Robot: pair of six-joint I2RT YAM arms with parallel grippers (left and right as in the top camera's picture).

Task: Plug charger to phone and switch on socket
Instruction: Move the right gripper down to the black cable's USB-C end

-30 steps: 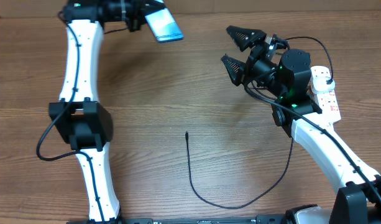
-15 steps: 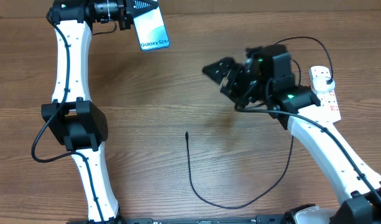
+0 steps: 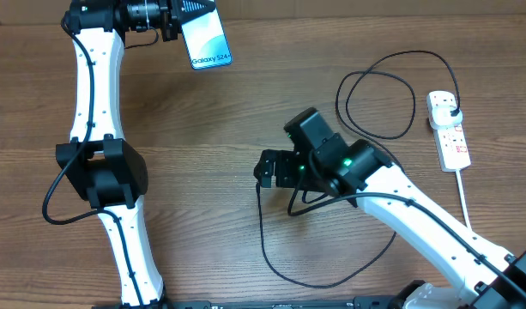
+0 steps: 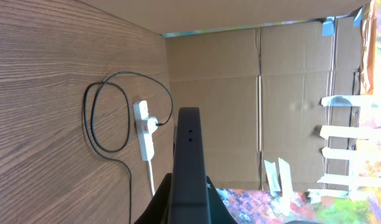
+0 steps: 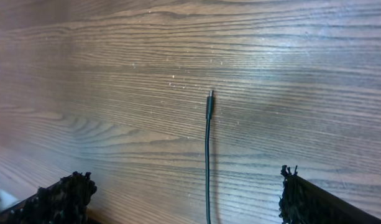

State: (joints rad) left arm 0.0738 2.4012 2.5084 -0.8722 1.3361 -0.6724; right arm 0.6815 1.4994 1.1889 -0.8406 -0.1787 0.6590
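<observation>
My left gripper (image 3: pixel 184 19) is shut on the phone (image 3: pixel 207 39) and holds it in the air at the far left, its blue screen with the dark "Galaxy" text facing up. In the left wrist view the phone (image 4: pixel 190 155) shows edge-on between the jaws. The charger cable lies on the table with its plug tip (image 3: pixel 257 184) free. My right gripper (image 3: pixel 268 168) is open, low over that tip. In the right wrist view the tip (image 5: pixel 209 97) lies ahead, midway between the spread fingers (image 5: pixel 66 194). The cable loops (image 3: pixel 379 93) to the white adapter (image 3: pixel 448 105) in the socket (image 3: pixel 452 137).
The socket's thick white cord (image 3: pixel 466 202) runs down the right side toward the front edge. The charger cable curves in a wide arc (image 3: pixel 314 281) near the front. Cardboard walls (image 4: pixel 289 93) stand beyond the table's right side.
My right arm has swung from beside the socket down and left to the cable's plug tip, uncovering the cable loop. My left gripper has turned the phone slightly and kept hold of it.
</observation>
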